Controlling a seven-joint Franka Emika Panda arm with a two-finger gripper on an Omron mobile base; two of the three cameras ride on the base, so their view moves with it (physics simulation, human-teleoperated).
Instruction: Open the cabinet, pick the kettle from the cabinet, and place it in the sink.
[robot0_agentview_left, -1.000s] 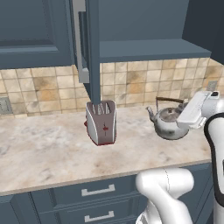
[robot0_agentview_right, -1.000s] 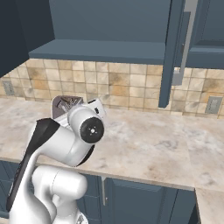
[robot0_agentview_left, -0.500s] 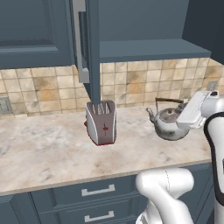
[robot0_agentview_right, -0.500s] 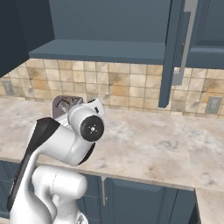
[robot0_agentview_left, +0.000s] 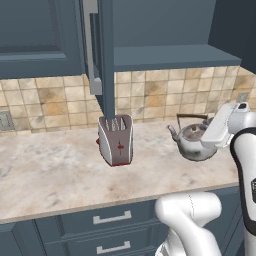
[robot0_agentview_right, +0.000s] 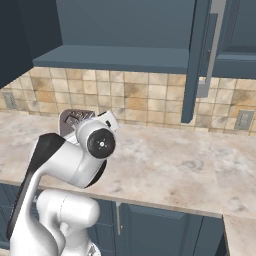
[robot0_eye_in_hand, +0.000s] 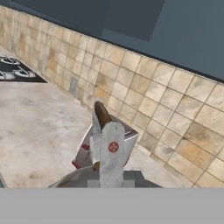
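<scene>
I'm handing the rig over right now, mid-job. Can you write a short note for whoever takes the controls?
Gripper: shut, at the arched handle of the kettle; it looks like a grip on it.
Cabinet: door open, standing edge-on above the toaster.
Kettle: out of the cabinet, low at the counter, right of the toaster. Whether it rests on the counter or hangs just above it, I cannot tell.
Done: opening, picking.
Left: carry the kettle to the sink, set it in, release.

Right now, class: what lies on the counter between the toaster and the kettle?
Nothing: in the left base view, bare marbled counter separates the toaster from the kettle.
</scene>
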